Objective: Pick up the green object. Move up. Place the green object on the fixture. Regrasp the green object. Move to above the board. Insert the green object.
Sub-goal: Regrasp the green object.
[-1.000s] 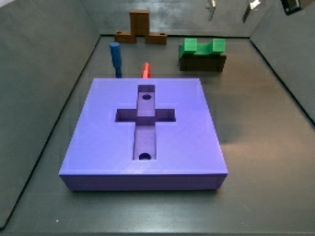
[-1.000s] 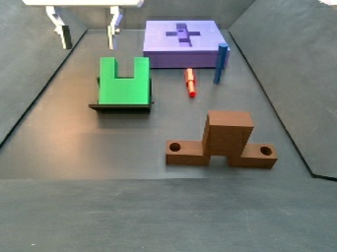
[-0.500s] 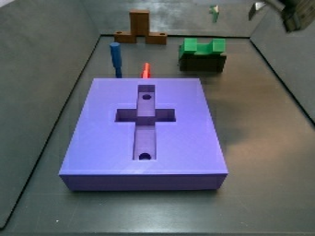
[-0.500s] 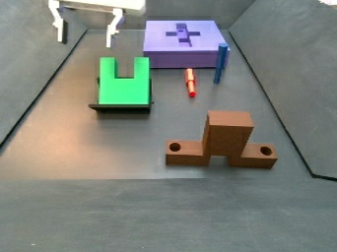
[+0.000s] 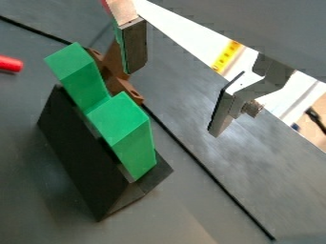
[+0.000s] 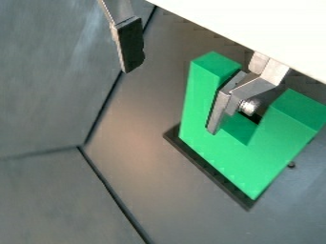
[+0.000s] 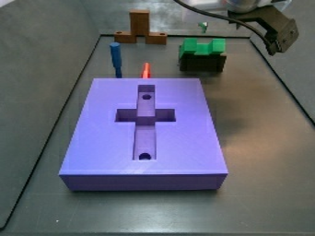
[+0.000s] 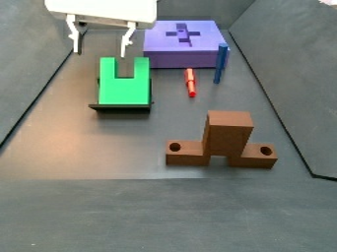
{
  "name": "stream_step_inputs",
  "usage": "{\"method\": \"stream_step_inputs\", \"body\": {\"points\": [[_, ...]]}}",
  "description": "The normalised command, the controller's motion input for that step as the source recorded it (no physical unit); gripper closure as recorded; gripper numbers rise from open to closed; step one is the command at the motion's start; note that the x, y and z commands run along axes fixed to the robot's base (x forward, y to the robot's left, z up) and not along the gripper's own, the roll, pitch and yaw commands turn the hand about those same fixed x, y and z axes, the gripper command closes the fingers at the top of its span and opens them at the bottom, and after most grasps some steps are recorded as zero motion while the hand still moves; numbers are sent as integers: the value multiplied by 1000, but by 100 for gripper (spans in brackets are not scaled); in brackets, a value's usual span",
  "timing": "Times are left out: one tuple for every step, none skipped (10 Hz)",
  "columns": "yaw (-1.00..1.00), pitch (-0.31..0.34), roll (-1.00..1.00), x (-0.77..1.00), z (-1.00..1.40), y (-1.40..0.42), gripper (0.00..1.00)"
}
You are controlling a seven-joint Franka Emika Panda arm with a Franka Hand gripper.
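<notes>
Overhead, the gripper (image 8: 101, 36) hangs with fingers spread wide and empty, the green object (image 8: 124, 82) on the fixture (image 8: 120, 105) just beyond their tips. Only a wrist view shows one finger (image 6: 238, 102) overlapping a green prong.

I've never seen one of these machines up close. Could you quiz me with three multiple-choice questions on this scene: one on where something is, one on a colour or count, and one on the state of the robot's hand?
1. Where does the green object rest?
A. in the board's cross recess
B. on the dark fixture
C. on top of the brown piece

2. How many round holes show in the board?
A. two
B. four
C. none

3. What is the hand doing?
A. clamped on the blue peg
B. clamped on the green object
C. open, holding nothing

Answers:
1 B, since the dark base shows beneath it in both side views.
2 A, one at each end of the cross's long arm.
3 C, its fingers stand apart above the green object, gripping nothing.
</notes>
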Motion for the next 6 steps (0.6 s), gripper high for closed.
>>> {"method": "stream_step_inputs", "body": {"points": [[717,357,263,223,0,0,0],[477,443,409,234,74,-137,0],[134,334,289,431,0,-131,0],[0,91,0,49,0,-3,0],[0,0,37,0,-46,0,0],[0,111,54,14,-240,-91,0]]}}
